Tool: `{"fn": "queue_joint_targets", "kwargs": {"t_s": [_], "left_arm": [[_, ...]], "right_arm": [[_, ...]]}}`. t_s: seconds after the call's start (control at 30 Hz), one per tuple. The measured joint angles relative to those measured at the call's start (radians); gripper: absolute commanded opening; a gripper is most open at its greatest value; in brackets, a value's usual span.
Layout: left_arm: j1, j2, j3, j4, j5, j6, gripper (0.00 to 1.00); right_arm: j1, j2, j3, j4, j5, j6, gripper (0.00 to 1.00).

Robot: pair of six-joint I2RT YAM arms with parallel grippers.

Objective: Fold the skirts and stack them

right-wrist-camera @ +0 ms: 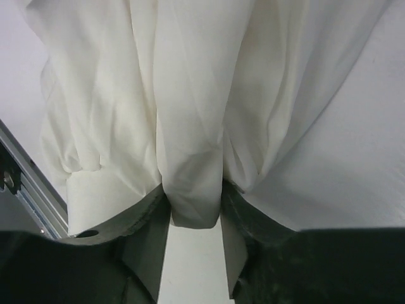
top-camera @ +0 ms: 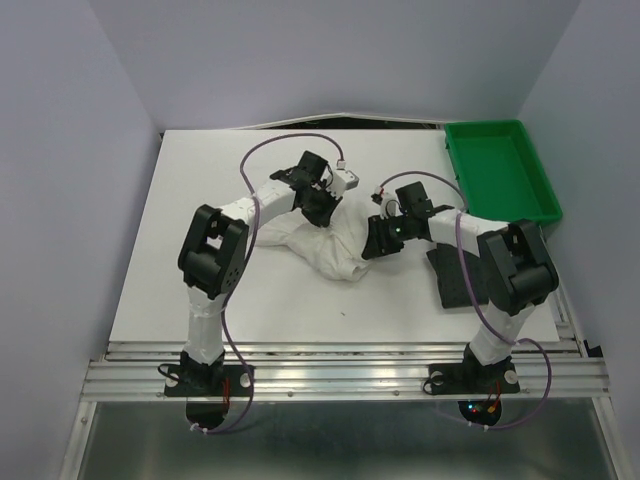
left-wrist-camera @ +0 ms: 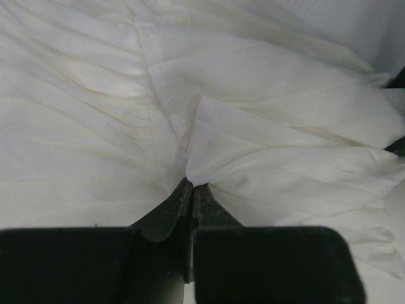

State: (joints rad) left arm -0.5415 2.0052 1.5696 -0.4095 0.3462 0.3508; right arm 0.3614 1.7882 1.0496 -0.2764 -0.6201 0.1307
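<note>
- Lying crumpled near the middle of the flat white table, the white crinkly cloth skirt spreads between the two black arms in the top external view.
- The left gripper is down at the skirt's far edge. The right gripper meets the skirt's right side. From this height, the fingers of both are hidden by their own wrists.
- A dark charcoal cloth skirt lies flat on the table to the right, partly under the right arm and apart from the white one.
- A rectangular green plastic tray sits at the far right corner of the table, close to the dark skirt and well apart from the white one.
- In the left wrist view, the left gripper is clenched. Its two black fingers meet with only a thin seam between them, and a peaked fold of the white crinkly cloth skirt is nipped at their tips. Creased cloth fills the rest of the view.
- In the right wrist view, the right gripper grasps a thick rolled fold of the white crinkly cloth skirt. The fold is squeezed between the two fingers and holds them partly apart. More cloth drapes to either side of the fingers. The white table shows bare on the right, and a ribbed aluminium rail runs along the lower left.
</note>
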Motion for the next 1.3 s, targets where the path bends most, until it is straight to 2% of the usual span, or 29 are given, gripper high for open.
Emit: {"fn": "queue_joint_targets", "kwargs": {"t_s": [0.03, 0.13, 0.2, 0.27, 0.3, 0.33, 0.4, 0.43, 0.47, 0.5, 0.6, 0.73, 0.87, 0.93, 1.0, 1.17, 1.3], "left_arm": [[0.0, 0.019, 0.0, 0.001, -0.001, 0.004, 0.26], [0.0, 0.048, -0.024, 0.007, -0.006, 0.011, 0.36], [0.0, 0.046, -0.034, 0.012, -0.008, 0.017, 0.41], [0.001, 0.032, -0.044, 0.018, -0.016, 0.028, 0.53], [0.0, 0.015, -0.052, 0.019, -0.02, 0.035, 0.57], [0.001, -0.005, -0.058, 0.015, -0.029, 0.042, 0.7], [0.005, -0.071, -0.065, 0.016, -0.045, 0.065, 0.81], [0.01, -0.117, -0.071, 0.018, -0.053, 0.08, 0.93], [0.014, -0.178, -0.082, 0.019, -0.063, 0.097, 0.97], [0.013, -0.222, -0.092, 0.025, -0.07, 0.113, 0.99], [0.01, -0.511, -0.182, 0.064, -0.12, 0.173, 0.99], [-0.013, -0.763, -0.306, 0.102, -0.14, 0.189, 0.99], [-0.032, -0.838, -0.386, 0.06, -0.111, 0.211, 0.99], [-0.072, -0.839, -0.447, 0.078, -0.162, 0.216, 0.99], [-0.159, -0.832, -0.543, 0.121, -0.269, 0.224, 0.99], [-0.513, -0.837, -0.797, 0.173, -0.496, 0.241, 0.99], [-0.67, -0.799, -0.842, 0.214, -0.619, 0.246, 0.99]], "right_arm": [[0.0, 0.0, -0.007, 0.0, -0.002, 0.004, 0.31], [0.0, 0.0, -0.034, 0.002, -0.011, 0.011, 0.18], [0.0, -0.004, -0.058, 0.005, -0.024, 0.029, 0.13], [0.0, -0.012, -0.091, 0.015, -0.048, 0.057, 0.13], [0.002, -0.015, -0.101, 0.017, -0.058, 0.065, 0.15], [0.005, -0.02, -0.112, 0.019, -0.068, 0.079, 0.18], [0.014, -0.035, -0.134, 0.029, -0.089, 0.112, 0.43], [0.024, -0.045, -0.143, 0.033, -0.1, 0.136, 0.6], [0.034, -0.054, -0.149, 0.037, -0.112, 0.153, 0.63], [0.042, -0.061, -0.149, 0.037, -0.132, 0.16, 0.66], [0.054, -0.081, -0.138, 0.016, -0.14, 0.161, 0.69], [0.002, -0.15, -0.096, -0.081, -0.115, 0.126, 0.74], [-0.075, -0.222, -0.015, -0.161, -0.04, 0.03, 0.81], [-0.08, -0.232, 0.039, -0.172, -0.019, -0.024, 0.83], [-0.078, -0.227, 0.079, -0.172, -0.034, -0.048, 0.81], [-0.061, -0.154, 0.169, -0.154, -0.116, -0.055, 0.69], [-0.016, -0.066, 0.225, -0.101, -0.183, -0.044, 0.64]]}}
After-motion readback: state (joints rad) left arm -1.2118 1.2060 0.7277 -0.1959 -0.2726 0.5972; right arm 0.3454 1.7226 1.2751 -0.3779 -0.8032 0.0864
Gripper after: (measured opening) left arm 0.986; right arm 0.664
